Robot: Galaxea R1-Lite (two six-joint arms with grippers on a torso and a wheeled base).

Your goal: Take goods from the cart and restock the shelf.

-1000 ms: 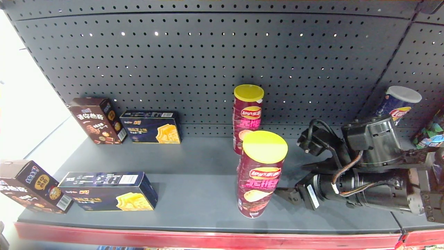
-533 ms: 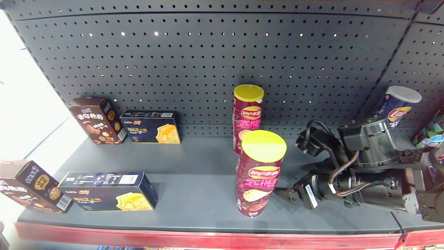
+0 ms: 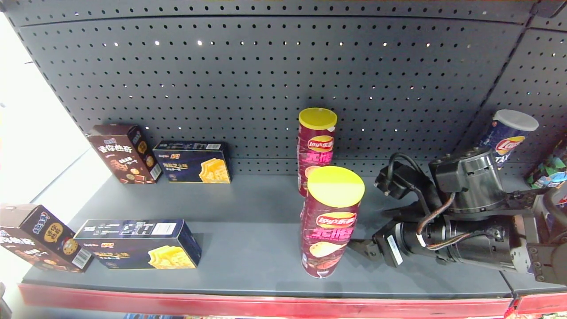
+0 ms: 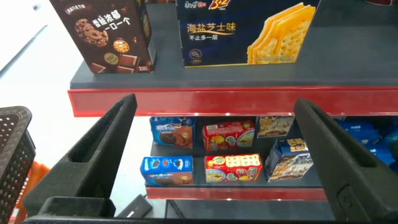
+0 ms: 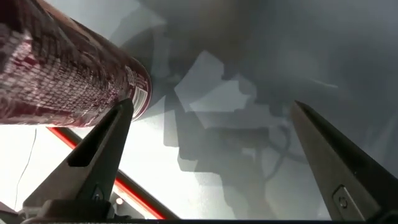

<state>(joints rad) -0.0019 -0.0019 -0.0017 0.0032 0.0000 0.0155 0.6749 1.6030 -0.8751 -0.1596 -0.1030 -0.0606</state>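
Two maroon chip cans with yellow lids stand upright on the dark grey shelf (image 3: 248,208). The front can (image 3: 330,226) is near the shelf's edge and the rear can (image 3: 315,146) stands by the pegboard. My right gripper (image 3: 370,228) lies low over the shelf just right of the front can, open, one fingertip close to the can's lower side. In the right wrist view the front can (image 5: 62,74) sits just outside one finger of the open right gripper (image 5: 211,109). My left gripper (image 4: 214,102) is open and holds nothing, in front of the shelf's red edge (image 4: 236,102).
On the shelf's left are a brown cookie box (image 3: 124,153) and a blue cracker box (image 3: 195,161) at the back, with another such pair (image 3: 40,237) (image 3: 137,243) in front. A blue chip can (image 3: 505,133) stands at the right. A dark basket (image 4: 12,162) is beside the lower shelf's goods (image 4: 230,152).
My right arm has edged slightly to the left along the shelf, and the front can has shifted a little left with it. The gripper stays open.
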